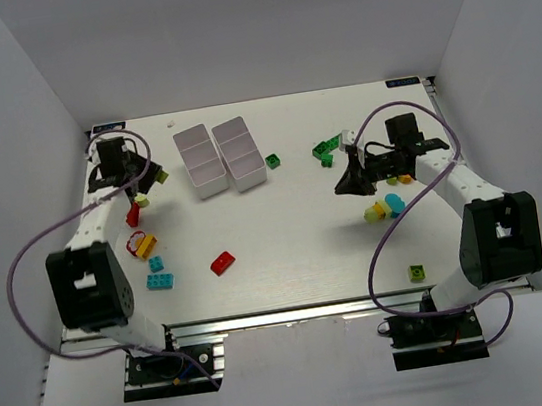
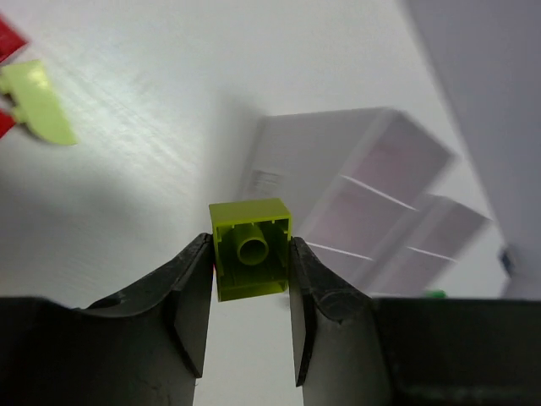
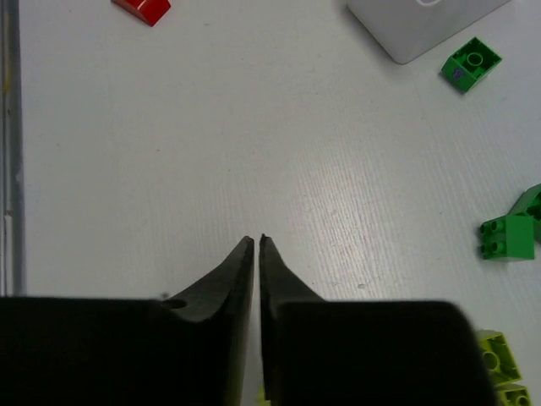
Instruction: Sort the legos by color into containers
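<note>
From above, we see a white table (image 1: 285, 231) with two white trays (image 1: 199, 159), each split into three square compartments, lying side by side near its far edge. The left tool (image 1: 149, 177) hangs just left of them with a lime green brick (image 1: 160, 176) at its tip. Below it lie a yellow brick (image 1: 140, 198), a red brick (image 1: 134, 216), an orange-and-yellow piece (image 1: 145, 246) and two cyan bricks (image 1: 160, 280). Another red sloped brick (image 1: 222, 262) sits alone towards the middle. A dark green brick (image 1: 272, 160) rests just right of the trays, and a green cluster (image 1: 324, 150) lies further right. The right tool (image 1: 347, 185) sits high over the table near that cluster, with a yellow and cyan pair (image 1: 385, 208) just beside it and a lone lime brick (image 1: 417, 271) near the front edge.

From the left wrist, we see the tool closed on the lime green brick (image 2: 249, 249), one finger on each side. Its hollow underside, with a round tube, faces the camera. The trays (image 2: 372, 203) lie blurred beyond it.

From the right wrist, we see the fingers (image 3: 241, 271) drawn together, almost touching, with nothing between them, above bare table. The red sloped brick (image 3: 142, 8) lies at the top edge, a tray corner (image 3: 423, 25) at top right, and dark green studded bricks (image 3: 471, 63) to the right.
</note>
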{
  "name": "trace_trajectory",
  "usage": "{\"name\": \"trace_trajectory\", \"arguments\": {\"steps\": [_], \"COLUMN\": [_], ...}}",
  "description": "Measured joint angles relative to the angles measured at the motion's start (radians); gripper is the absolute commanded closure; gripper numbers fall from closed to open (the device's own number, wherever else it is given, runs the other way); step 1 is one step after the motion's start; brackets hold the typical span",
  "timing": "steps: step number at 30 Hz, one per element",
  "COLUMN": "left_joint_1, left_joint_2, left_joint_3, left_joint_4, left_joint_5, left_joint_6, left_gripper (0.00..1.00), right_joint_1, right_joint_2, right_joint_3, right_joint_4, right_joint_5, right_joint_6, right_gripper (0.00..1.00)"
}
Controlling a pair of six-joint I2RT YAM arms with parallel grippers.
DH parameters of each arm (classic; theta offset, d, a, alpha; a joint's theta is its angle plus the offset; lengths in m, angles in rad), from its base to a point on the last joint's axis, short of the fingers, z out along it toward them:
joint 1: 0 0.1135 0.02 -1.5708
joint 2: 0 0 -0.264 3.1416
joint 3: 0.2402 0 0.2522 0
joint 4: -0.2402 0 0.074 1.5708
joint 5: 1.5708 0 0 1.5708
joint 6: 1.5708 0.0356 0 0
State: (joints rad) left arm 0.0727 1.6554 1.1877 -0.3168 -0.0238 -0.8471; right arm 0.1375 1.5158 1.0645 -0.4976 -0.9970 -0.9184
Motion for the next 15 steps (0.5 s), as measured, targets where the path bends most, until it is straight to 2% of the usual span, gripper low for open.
{"name": "trace_trajectory", "arguments": {"steps": [1, 4, 7, 11, 15], "left_joint_1": [-0.004, -0.007, -0.016, -0.071, -0.157], "left_joint_2": [-0.055, -0.175, -0.222, -0.18, -0.093], "left_joint_3": [-0.014, -0.045, -0.102, -0.175, -0.157], "left_joint_4": [0.021, 0.103, 0.184, 0.243, 0.258], "left_joint_5": [0.024, 0.082, 0.126, 0.145, 0.127], "left_joint_6": [0.004, -0.017, -0.085, -0.203, -0.284], "left_gripper": [1.0, 1.0, 1.0, 1.0, 1.0], "right_joint_1": [0.0, 0.0, 0.0, 0.0, 0.0], "right_joint_2": [0.0, 0.0, -0.001, -0.004, -0.014], "right_joint_3": [0.0, -0.001, -0.008, -0.026, -0.039], "right_joint_4": [0.001, 0.006, 0.034, 0.061, 0.071], "right_joint_5": [-0.001, -0.003, -0.002, 0.0, 0.0], "right_joint_6": [0.008, 0.042, 0.081, 0.121, 0.138], "right_gripper": [1.0, 1.0, 1.0, 1.0, 1.0]}}
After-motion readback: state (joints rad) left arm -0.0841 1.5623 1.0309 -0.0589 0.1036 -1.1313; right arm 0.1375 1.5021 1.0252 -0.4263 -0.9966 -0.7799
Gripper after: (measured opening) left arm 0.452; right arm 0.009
